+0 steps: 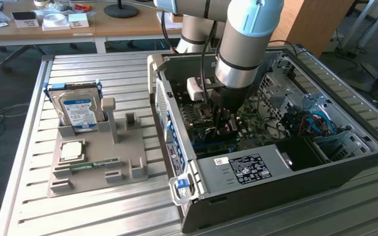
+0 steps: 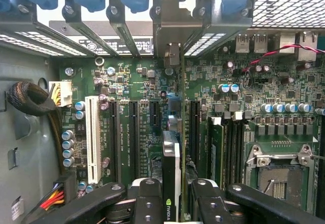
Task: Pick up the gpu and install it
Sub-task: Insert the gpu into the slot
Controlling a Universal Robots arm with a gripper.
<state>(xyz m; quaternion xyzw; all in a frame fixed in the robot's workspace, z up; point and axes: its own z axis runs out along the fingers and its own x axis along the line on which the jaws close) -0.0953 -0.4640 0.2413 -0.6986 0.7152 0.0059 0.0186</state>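
Reaching down into the open computer case [image 1: 196,162], the gripper [image 2: 172,196] has its fingers clamped on the gpu [image 2: 171,168], held edge-on just over the motherboard [image 2: 137,82] slots. The pickup looks done; seating it remains.

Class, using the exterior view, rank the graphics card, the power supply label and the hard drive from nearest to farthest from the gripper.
1. Graphics card, gripped by the gripper inside the case.
2. Power supply label, at the case's front.
3. Hard drive, on the stand at the exterior view's left.
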